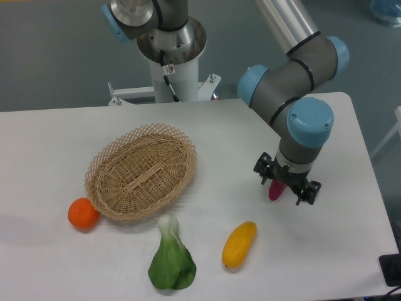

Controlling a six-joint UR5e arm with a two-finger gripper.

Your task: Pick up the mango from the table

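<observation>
While the gripper [287, 183] hovers, the mango [239, 244] lies apart, front-left.

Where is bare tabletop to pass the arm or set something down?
Bare patches on the white table: far-left strip behind the woven wicker basket; the stretch between basket and two-finger gripper; front right beyond the yellow-orange mango. Crowded: front centre-left, round orange, leafy green vegetable, mango.

Bright, even overhead light — soft faint shadows on the white table [56, 135], sharp focus throughout.
</observation>
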